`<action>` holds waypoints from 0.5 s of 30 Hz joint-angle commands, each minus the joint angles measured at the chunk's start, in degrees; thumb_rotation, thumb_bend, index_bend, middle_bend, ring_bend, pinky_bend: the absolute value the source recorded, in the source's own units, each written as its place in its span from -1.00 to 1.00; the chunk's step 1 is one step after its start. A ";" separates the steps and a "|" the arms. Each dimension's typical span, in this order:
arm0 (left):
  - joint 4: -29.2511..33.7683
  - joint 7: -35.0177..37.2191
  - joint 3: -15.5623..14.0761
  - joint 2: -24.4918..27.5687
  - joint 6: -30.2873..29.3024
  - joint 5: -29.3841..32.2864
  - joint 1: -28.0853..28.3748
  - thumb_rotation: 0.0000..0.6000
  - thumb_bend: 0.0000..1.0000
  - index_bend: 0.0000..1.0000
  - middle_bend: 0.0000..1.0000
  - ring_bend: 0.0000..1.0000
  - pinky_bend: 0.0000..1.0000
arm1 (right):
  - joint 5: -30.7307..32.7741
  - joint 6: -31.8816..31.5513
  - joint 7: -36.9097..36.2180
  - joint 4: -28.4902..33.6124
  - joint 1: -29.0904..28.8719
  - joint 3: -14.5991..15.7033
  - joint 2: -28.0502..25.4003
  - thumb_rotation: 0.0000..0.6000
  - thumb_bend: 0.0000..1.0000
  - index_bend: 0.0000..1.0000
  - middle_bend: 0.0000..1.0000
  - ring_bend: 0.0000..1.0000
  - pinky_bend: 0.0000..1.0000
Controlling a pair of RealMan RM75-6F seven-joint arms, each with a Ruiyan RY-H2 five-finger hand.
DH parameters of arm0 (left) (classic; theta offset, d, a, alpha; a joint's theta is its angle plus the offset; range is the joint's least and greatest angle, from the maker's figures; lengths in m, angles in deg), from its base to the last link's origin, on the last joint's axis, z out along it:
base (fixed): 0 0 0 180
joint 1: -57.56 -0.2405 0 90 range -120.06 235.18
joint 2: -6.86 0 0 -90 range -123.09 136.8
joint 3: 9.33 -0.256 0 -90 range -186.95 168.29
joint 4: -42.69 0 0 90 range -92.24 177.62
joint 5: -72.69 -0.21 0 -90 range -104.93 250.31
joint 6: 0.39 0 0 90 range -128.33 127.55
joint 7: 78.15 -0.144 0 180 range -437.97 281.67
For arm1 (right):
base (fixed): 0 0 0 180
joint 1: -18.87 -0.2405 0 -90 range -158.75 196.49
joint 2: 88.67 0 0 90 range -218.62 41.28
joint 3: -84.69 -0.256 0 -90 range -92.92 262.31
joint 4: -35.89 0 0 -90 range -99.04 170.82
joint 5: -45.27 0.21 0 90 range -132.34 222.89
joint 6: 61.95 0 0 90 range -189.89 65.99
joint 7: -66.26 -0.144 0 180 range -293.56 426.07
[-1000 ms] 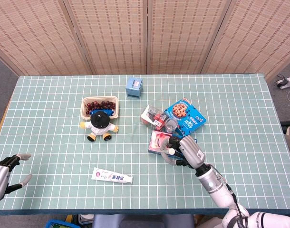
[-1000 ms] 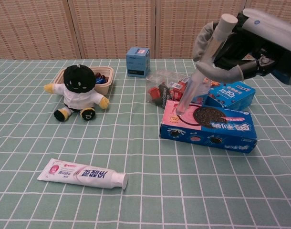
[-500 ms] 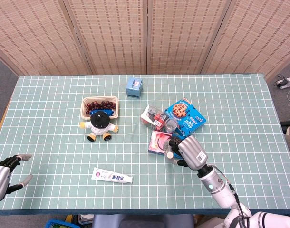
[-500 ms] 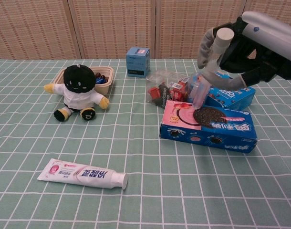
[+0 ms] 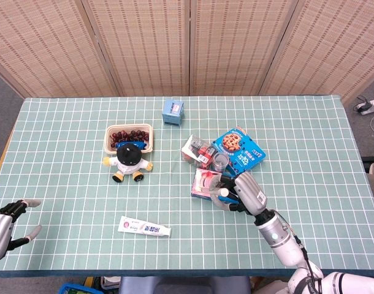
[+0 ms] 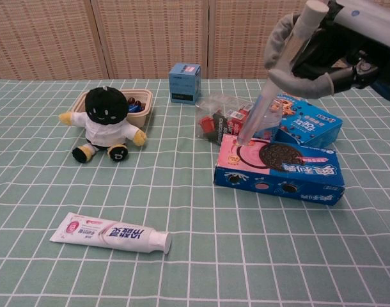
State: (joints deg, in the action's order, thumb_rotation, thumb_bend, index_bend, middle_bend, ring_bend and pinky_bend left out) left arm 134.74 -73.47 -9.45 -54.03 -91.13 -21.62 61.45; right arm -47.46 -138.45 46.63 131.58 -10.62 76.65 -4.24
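Note:
My right hand [image 6: 326, 54] [image 5: 247, 192] grips a clear slim tube with a white cap [image 6: 266, 102]. The tube slants down to the left, and its lower end hangs just over a blue and pink Oreo box [image 6: 278, 167] [image 5: 204, 182] lying flat on the table. The white cap [image 5: 224, 192] sticks out above the fingers. My left hand [image 5: 5, 224] is open at the front left table edge, holding nothing, far from every object.
Behind the Oreo box lie a blue cookie box [image 6: 308, 125] [image 5: 239, 149] and a clear bag of small packets [image 6: 222, 119]. A black and white plush toy [image 6: 107, 121] sits before a tray of dark fruit [image 6: 148, 96]. A toothpaste tube [image 6: 109, 232] lies in front, a small blue box [image 6: 185, 82] at the back.
The right hand tilted the clear tube toward the camera half a second ago, then lifted it back to a steep slant, a little higher than before. The left hand stayed put.

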 commanded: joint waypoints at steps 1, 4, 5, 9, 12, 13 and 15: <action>-0.08 -0.19 -0.08 -0.03 0.35 0.00 0.14 1.00 -0.52 -0.15 -0.21 -0.11 0.19 | 0.91 -0.99 -0.77 0.95 -0.24 -1.78 -0.94 1.00 0.32 0.59 1.00 1.00 1.00; -0.06 -0.34 -0.14 -0.09 0.49 -0.05 0.19 1.00 -0.52 -0.15 -0.21 -0.11 0.19 | 1.56 -1.23 -0.48 1.55 -0.45 -2.91 -1.63 1.00 0.32 0.59 1.00 1.00 1.00; -0.03 -0.35 -0.13 -0.09 0.47 -0.05 0.19 1.00 -0.52 -0.15 -0.21 -0.11 0.19 | 1.83 -1.30 -0.31 1.70 -0.49 -3.26 -1.80 1.00 0.32 0.59 1.00 1.00 1.00; 0.00 -0.39 -0.08 -0.13 0.44 0.03 0.19 1.00 -0.52 -0.15 -0.20 -0.11 0.19 | 2.84 -1.66 0.95 1.81 -0.72 -4.71 -2.37 1.00 0.32 0.59 1.00 1.00 1.00; -0.07 -0.32 -0.05 -0.11 0.67 0.16 0.30 1.00 -0.52 -0.16 -0.21 -0.11 0.19 | 3.50 -2.41 3.45 0.98 -0.79 -5.76 -2.19 1.00 0.32 0.59 1.00 1.00 1.00; -0.08 -0.28 -0.03 -0.12 0.70 0.22 0.31 1.00 -0.52 -0.16 -0.21 -0.11 0.19 | 3.86 -2.44 3.77 0.86 -0.82 -6.01 -2.15 1.00 0.32 0.59 1.00 1.00 1.00; -0.10 -0.18 0.01 -0.10 0.74 0.30 0.34 1.00 -0.52 -0.16 -0.21 -0.11 0.19 | 4.87 -2.28 3.94 0.52 -0.90 -6.57 -2.15 1.00 0.32 0.59 1.00 1.00 1.00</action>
State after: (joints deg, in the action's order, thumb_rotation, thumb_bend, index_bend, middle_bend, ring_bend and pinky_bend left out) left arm 134.64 -73.65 -9.44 -54.14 -90.40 -21.33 61.78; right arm -43.28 -140.67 50.34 132.48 -11.43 70.60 -6.42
